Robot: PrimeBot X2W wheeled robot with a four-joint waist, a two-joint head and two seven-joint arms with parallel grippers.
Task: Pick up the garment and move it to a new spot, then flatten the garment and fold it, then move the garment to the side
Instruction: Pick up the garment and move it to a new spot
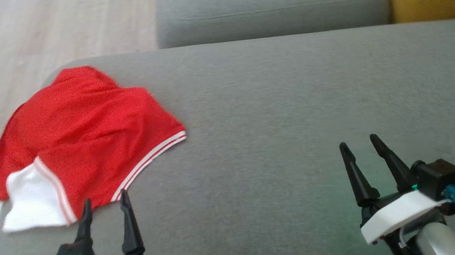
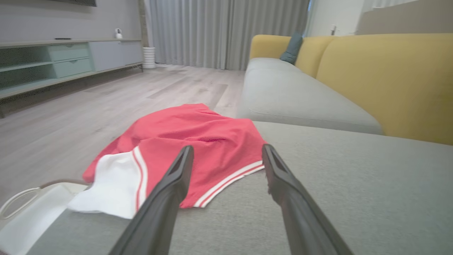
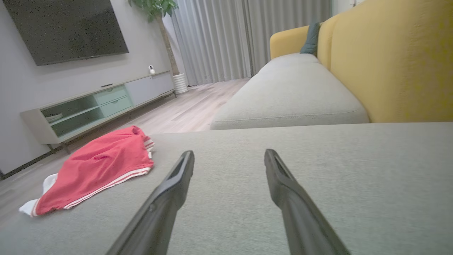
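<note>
The red shorts [image 1: 81,127] with white trim are lying rumpled at the left end of the grey sofa cushion [image 1: 296,103]. The left gripper [image 1: 104,198] is hovering just beside their hem, fingers spread wide, gripping nothing; the right gripper [image 1: 358,142], equally spread and empty, is hanging well apart.

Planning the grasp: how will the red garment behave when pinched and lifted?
Probably floppy: the red garment lies in soft wrinkles, so it should drape from one pinch. Likely light: thin fabric. Its left side seems to overhang the grey cushion, so a push may bunch it or slide it off.
</note>
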